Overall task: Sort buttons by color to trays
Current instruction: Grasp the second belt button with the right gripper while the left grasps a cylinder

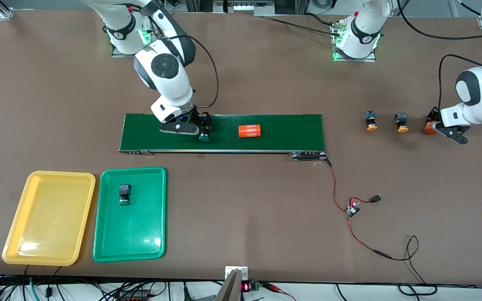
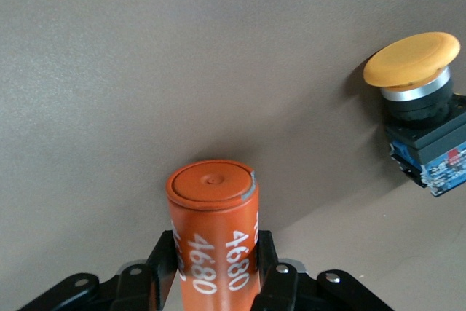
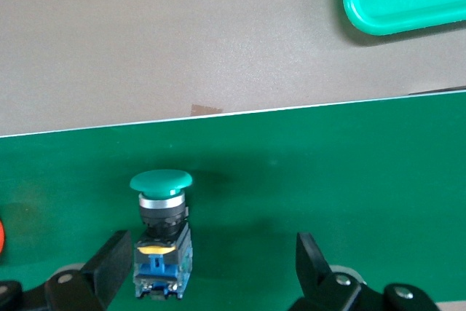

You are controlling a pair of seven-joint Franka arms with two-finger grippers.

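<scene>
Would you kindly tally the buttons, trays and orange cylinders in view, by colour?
Green buttons: 2, one in the green tray, one on the belt.
Orange-yellow buttons: 2.
Yellow tray: 1.
Green tray: 1.
Orange cylinders: 2, one on the belt, one in the left gripper.
Total: 8.
</scene>
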